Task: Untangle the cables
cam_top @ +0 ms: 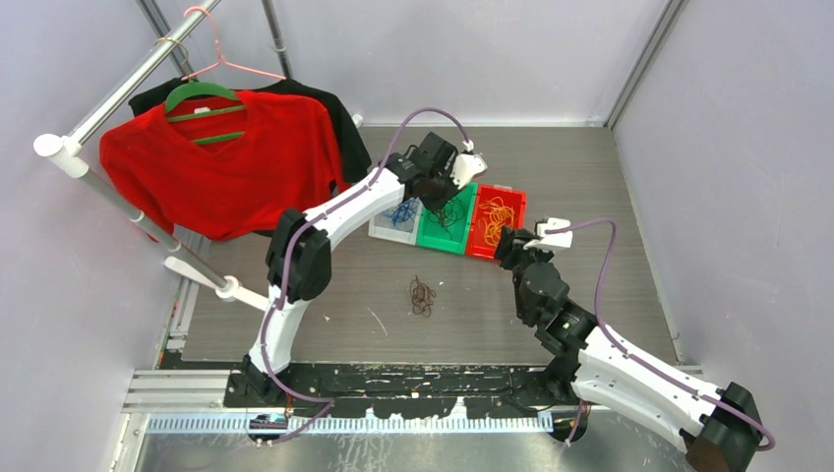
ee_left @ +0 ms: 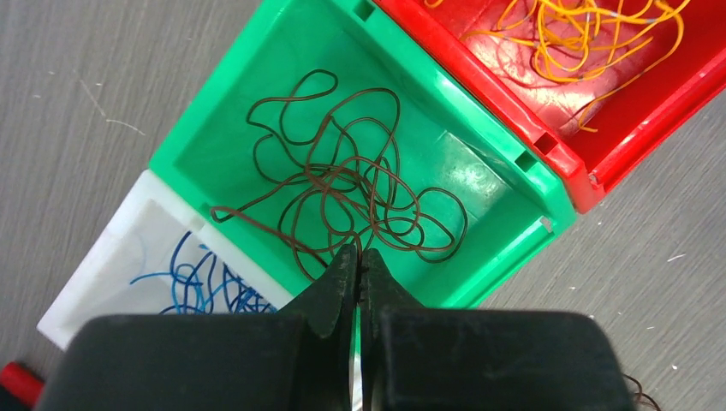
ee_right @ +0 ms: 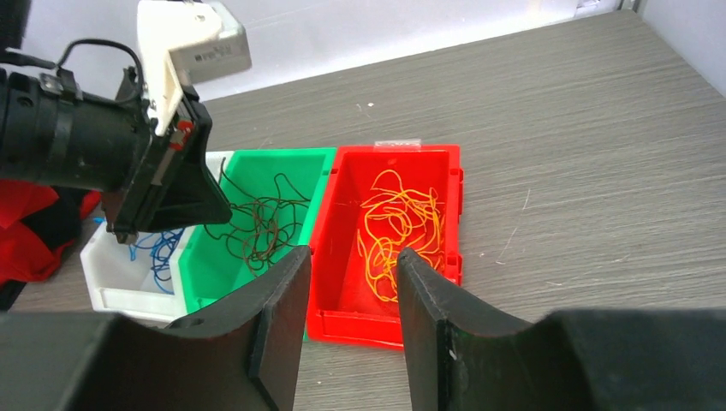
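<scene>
While the left tool hangs pinched together over brown cables in the green bin — right tool apart, empty — lift straight up lest strands snag

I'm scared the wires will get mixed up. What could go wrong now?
The shut left pincer points into the brown cables in the green bin; it might snag a strand out. The right pincer hovers by the red bin and could bump it. The loose brown clump on the table could get swept aside.
</scene>
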